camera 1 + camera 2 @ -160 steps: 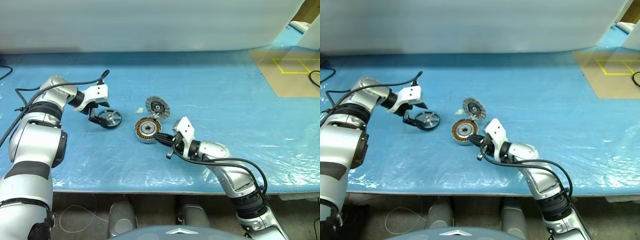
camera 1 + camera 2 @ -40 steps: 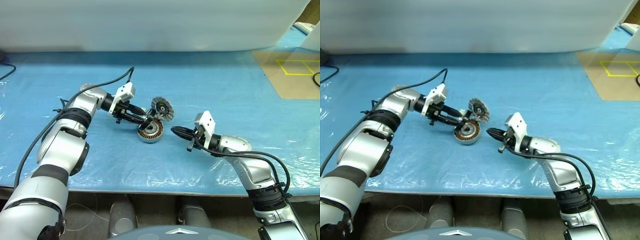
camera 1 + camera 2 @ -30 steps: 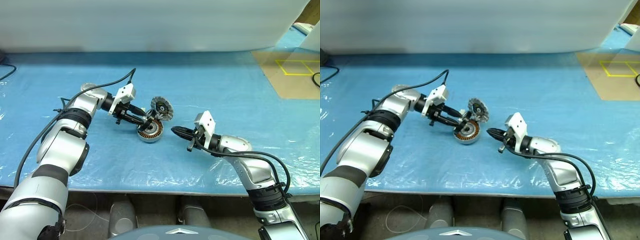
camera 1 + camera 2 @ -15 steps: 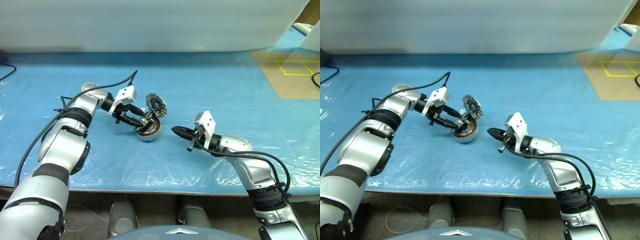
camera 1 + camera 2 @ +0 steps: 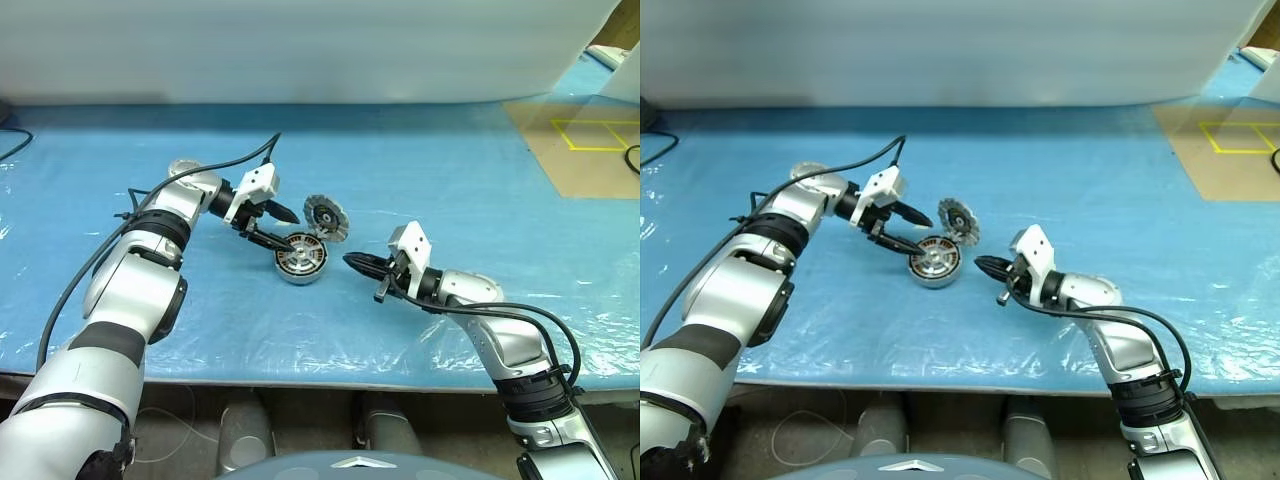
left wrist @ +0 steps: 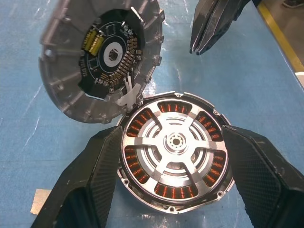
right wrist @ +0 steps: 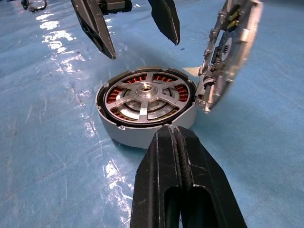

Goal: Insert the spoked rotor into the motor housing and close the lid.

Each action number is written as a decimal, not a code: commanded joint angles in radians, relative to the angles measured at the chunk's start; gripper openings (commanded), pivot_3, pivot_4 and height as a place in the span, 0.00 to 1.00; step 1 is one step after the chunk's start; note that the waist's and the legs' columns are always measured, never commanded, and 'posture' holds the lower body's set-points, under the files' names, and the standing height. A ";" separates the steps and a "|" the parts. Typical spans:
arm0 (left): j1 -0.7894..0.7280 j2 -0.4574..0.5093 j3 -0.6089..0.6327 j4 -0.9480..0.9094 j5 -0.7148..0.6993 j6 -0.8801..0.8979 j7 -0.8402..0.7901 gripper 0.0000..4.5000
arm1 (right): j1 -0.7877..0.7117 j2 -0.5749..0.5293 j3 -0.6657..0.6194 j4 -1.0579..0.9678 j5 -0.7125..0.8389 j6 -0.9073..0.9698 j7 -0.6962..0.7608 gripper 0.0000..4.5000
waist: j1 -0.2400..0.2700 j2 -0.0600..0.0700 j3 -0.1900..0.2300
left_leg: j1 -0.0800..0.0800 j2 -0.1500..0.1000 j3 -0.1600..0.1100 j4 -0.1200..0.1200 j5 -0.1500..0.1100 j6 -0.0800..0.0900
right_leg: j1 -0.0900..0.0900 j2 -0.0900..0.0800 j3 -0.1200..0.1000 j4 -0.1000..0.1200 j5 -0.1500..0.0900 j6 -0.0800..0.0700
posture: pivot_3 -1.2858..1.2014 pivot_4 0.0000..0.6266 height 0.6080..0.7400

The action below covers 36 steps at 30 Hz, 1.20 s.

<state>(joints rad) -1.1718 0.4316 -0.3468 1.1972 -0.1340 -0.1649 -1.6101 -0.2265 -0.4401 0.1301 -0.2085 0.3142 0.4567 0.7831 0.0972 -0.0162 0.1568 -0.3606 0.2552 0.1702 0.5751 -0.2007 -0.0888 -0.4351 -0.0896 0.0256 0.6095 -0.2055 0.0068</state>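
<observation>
The motor housing [image 5: 302,258] lies flat on the blue sheet, copper windings showing around its ring. The spoked rotor [image 6: 174,154] sits inside it, silver spokes and hub facing up. The lid [image 5: 324,216] stands tilted on edge at the housing's far rim, its dark inner face [image 6: 102,57] showing. My left gripper [image 5: 288,232] is part open, hovering above the housing, holding nothing. My right gripper [image 5: 348,261] is shut and empty, its tips [image 7: 176,142] just short of the housing's right side.
A blue plastic sheet [image 5: 440,170] covers the table. A tan board with yellow tape [image 5: 580,140] lies at the far right. A small pale scrap [image 6: 40,209] sits near the housing. A black cable [image 5: 8,145] crosses the far left edge.
My left gripper has let go of the rotor, which now rests in the housing. The lid still leans at the far rim. The right arm moved a little aside.
</observation>
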 commanded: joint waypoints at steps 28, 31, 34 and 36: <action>0.158 -0.050 0.161 -0.155 -0.054 0.090 0.078 0.01 | -0.036 -0.003 -0.008 0.008 0.010 -0.036 0.033 0.00 | 0.001 0.000 0.000 | -0.001 0.000 0.000 0.000 0.000 0.000 | 0.000 0.000 0.000 -0.001 0.000 0.000 | 0.52 0.24 1.00; 0.173 -0.065 0.149 -0.141 -0.012 0.079 0.099 0.01 | -0.029 -0.004 -0.008 -0.001 0.010 -0.032 0.029 0.00 | -0.001 0.000 0.000 | -0.001 0.000 0.000 0.000 0.000 0.000 | 0.000 0.000 0.000 -0.001 0.000 0.000 | 0.52 0.24 1.00; 0.191 -0.069 0.132 -0.130 0.041 0.050 0.125 0.01 | -0.025 -0.004 -0.009 -0.010 0.012 -0.028 0.024 0.00 | -0.001 0.000 0.000 | 0.000 0.000 0.000 0.000 0.000 0.000 | 0.000 0.000 0.000 -0.001 0.000 0.000 | 0.52 0.24 1.00; 0.206 -0.068 0.117 -0.131 0.074 0.045 0.123 0.01 | -0.022 -0.006 -0.012 -0.012 0.012 -0.028 0.021 0.00 | 0.000 0.000 0.000 | 0.000 0.000 0.000 0.000 0.000 0.000 | 0.000 0.000 0.000 -0.001 0.000 0.000 | 0.52 0.24 1.00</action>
<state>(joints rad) -0.9761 0.3557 -0.2082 1.0742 -0.1054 -0.1094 -1.4903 -0.2530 -0.4410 0.1300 -0.1736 0.3154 0.4373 0.8044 0.0975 -0.0162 0.1568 -0.3608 0.2553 0.1701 0.5749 -0.2007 -0.0888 -0.4350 -0.0896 0.0254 0.6088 -0.2056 0.0068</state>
